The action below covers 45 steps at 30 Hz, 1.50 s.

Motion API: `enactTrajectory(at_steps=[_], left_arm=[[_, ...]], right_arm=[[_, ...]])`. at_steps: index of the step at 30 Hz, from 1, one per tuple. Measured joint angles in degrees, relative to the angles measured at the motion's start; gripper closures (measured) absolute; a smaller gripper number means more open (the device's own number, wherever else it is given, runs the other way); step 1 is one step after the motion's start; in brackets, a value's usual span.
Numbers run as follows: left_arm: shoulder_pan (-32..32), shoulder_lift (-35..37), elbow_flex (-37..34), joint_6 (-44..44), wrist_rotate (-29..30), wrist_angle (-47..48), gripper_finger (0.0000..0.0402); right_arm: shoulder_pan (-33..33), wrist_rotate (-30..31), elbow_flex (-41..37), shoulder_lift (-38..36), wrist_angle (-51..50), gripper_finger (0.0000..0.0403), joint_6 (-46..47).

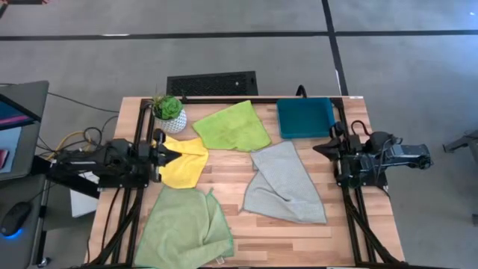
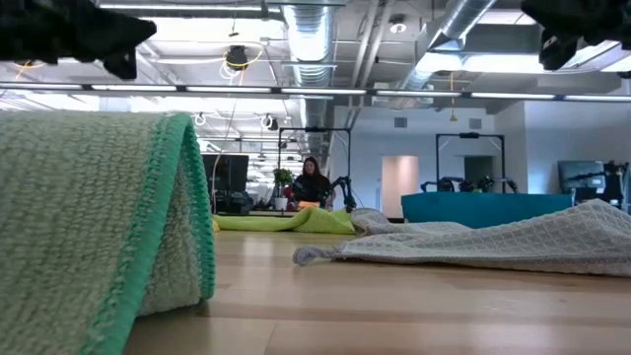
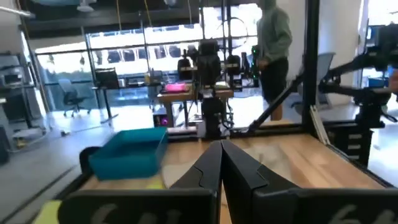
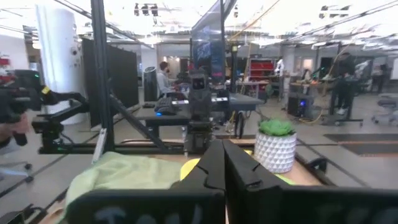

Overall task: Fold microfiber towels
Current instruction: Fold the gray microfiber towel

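Note:
Four towels lie on the wooden table. The yellow towel [image 1: 188,166] is at the left and the lime green towel [image 1: 233,125] at the far middle. The grey towel [image 1: 284,183] lies rumpled at the right. The larger pale green towel [image 1: 183,228] is at the near left, with one edge folded up [image 2: 177,217]. My left gripper [image 1: 175,155] is shut and empty, held high over the yellow towel's left edge [image 3: 46,211]. My right gripper [image 1: 317,149] is shut and empty, held high just right of the grey towel's far corner.
A teal tray [image 1: 305,117] stands at the far right. A small plant in a white pot [image 1: 168,112] stands at the far left, beside the lime green towel. Bare wood [image 1: 231,187] shows between the yellow, grey and pale green towels. A person stands in the room beyond the table [image 3: 273,43].

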<state>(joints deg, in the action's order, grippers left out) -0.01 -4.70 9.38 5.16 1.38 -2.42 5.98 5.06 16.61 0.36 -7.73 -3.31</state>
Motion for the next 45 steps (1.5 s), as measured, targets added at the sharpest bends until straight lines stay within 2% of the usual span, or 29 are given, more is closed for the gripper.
enactTrajectory(at_steps=[3,9,14,19,22,27,35,40,45], left_arm=[[0.0,-5.52,4.59,1.46,2.1,3.85,0.0401],[0.0,-21.37,13.48,1.54,6.04,7.84,0.0401],[0.0,-33.15,20.62,-0.9,5.99,9.87,0.0401],[0.0,-39.99,25.05,-5.89,5.25,8.96,0.0401],[0.0,-42.48,26.65,-7.51,3.52,9.02,0.0401],[-0.02,-44.5,27.12,-7.79,0.35,9.2,0.0401],[0.0,-45.16,27.13,-9.68,0.35,9.47,0.0401],[0.0,-45.16,27.13,-9.74,0.35,9.49,0.0401],[0.0,-45.14,27.13,-9.74,0.33,9.48,0.0401]], right_arm=[[0.0,1.95,1.13,0.0,-1.47,0.039,0.3],[-0.09,8.24,6.66,3.68,-12.34,0.0396,5.76],[-0.11,10.08,12.0,11.38,-21.83,0.0399,12.96],[-0.11,10.06,16.17,21.11,-28.2,0.0401,18.89],[-0.11,9.8,17.67,26.47,-31.46,0.0399,22.37],[-0.07,5.47,17.91,32.61,-30.74,0.0381,23.48],[-0.12,5.5,17.93,39.28,-19.6,0.0329,26.64],[-0.29,5.51,17.93,42.96,-19.05,0.0288,33.59],[-3.24,5.44,17.93,47.12,-19.36,0.0247,41.54]])
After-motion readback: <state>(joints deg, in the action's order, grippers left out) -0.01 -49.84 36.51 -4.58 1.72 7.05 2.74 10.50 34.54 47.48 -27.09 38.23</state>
